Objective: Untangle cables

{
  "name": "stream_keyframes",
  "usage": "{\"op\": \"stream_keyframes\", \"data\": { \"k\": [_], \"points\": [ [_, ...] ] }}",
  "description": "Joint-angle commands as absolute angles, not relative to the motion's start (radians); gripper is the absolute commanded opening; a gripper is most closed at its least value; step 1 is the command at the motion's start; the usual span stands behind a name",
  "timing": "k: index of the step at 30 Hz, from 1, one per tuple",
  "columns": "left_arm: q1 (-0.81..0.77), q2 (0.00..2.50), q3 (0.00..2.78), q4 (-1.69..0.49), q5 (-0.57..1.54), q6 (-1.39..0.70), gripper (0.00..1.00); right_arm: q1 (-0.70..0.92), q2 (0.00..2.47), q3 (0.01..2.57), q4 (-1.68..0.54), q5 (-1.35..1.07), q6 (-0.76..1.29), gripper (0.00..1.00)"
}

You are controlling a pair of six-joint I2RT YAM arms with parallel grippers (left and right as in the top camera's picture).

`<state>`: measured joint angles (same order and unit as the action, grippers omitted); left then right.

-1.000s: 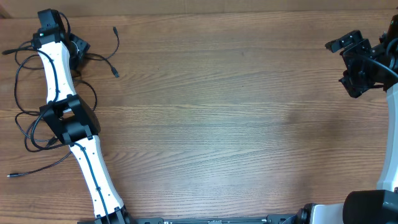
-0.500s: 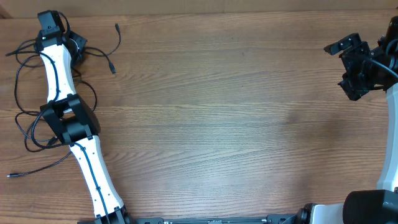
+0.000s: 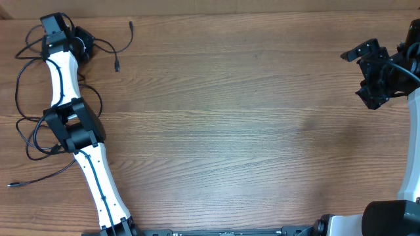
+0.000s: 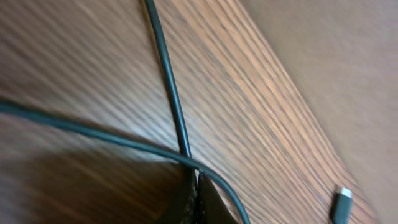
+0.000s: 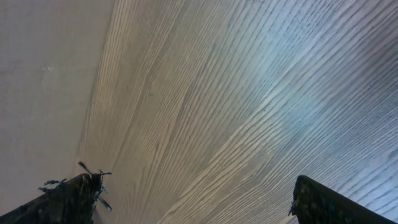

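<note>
At the worktop's (image 3: 230, 131) far left corner, the left gripper (image 4: 198, 190) is pinched shut on a strand of the cables (image 4: 166, 68). I'd lift it slowly and draw toward the bare middle, so crossings loosen rather than tighten. The tangle's long axis runs along the left edge; one plug (image 3: 130, 25) points at the far edge. By the right edge, the right gripper (image 3: 365, 71) gapes wide, empty.

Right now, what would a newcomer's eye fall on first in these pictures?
The thin black cables sprawl in loose loops at the far-left corner of the wood-grain table, around the white left arm. The left gripper is shut on one strand there, while the right gripper hangs open over bare wood at the right edge.
</note>
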<state>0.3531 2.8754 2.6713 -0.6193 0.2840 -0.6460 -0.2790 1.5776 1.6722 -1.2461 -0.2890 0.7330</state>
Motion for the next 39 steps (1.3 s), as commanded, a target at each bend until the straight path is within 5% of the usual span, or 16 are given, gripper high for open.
{"op": "stream_keyframes", "data": {
  "k": [1, 5, 7, 8, 19, 24, 33, 37, 39],
  "points": [
    [0.344, 2.888, 2.737, -0.622, 0.364, -0.612, 0.04, -0.274, 1.573, 1.673, -1.248, -0.294, 0.731, 0.99],
    [0.349, 2.885, 2.802, -0.64, 0.369, -0.614, 0.11, -0.274, 1.573, 1.673, -1.251, -0.294, 0.731, 0.99],
    [0.354, 2.884, 2.842, -0.67, 0.371, -0.614, 0.41, -0.274, 1.573, 1.673, -1.252, -0.294, 0.731, 0.99],
    [0.358, 2.884, 2.864, -0.689, 0.37, -0.616, 0.64, -0.274, 1.573, 1.673, -1.253, -0.294, 0.731, 0.99],
    [0.438, 2.884, 3.052, -1.217, 0.222, -0.756, 0.85, -0.274, 1.573, 1.673, -1.255, -0.294, 0.731, 1.0],
    [0.455, 2.885, 3.007, -1.391, -0.02, -0.751, 0.86, -0.274, 1.573, 1.673, -1.256, -0.294, 0.73, 1.0],
    [0.458, 2.885, 2.854, -1.402, -0.002, -0.744, 0.87, -0.274, 1.573, 1.673, -1.257, -0.293, 0.727, 1.0],
    [0.458, 2.885, 2.772, -1.356, 0.001, -0.744, 0.69, -0.274, 1.573, 1.673, -1.263, -0.294, 0.727, 1.0],
    [0.458, 2.885, 2.738, -1.325, 0.003, -0.744, 0.47, -0.274, 1.573, 1.673, -1.263, -0.294, 0.727, 1.0]
  ]
}}
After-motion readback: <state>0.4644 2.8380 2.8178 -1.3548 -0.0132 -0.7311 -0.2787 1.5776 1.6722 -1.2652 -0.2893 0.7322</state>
